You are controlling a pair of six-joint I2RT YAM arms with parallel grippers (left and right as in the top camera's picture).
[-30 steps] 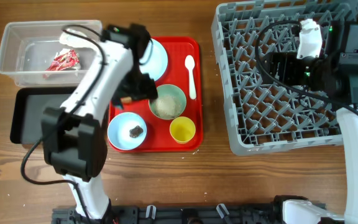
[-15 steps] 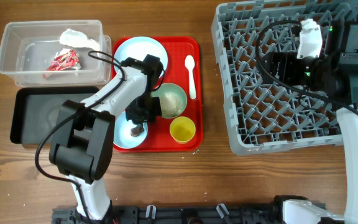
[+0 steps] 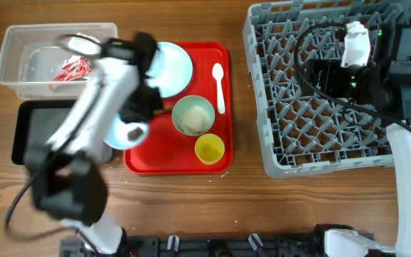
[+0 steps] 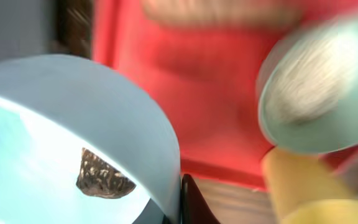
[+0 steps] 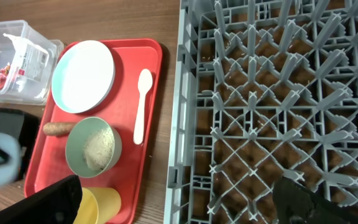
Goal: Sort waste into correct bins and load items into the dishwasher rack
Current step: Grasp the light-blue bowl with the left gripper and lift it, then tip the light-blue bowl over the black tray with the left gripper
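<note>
The left claw is pinched on the rim of the small blue bowl. One dark finger shows outside the rim, and the other shows inside it. The dark chunk sits in the bottom of the bowl. The bowl looks sharp and everything behind it is smeared, so I think the claw is carrying it fast. From above, the bowl hangs at the left edge of the red tray, partly over the black tub. I think it is held there so the chunk can be tipped out before the bowl goes to the rack.

Near it on the tray are the green bowl with rice, the yellow cup, the plate and the spoon. A brown carrot piece lies just beside the green bowl. The clear tub, in the upper left, holds the red wrapper. The arm crosses over that tub and hides part of it.

The right claw has its fingers wide apart and holds nothing. It hangs over the grey rack on the right, and no dishes show in the rack. The tray edge and the black tub are the nearest things the bowl could bump.
</note>
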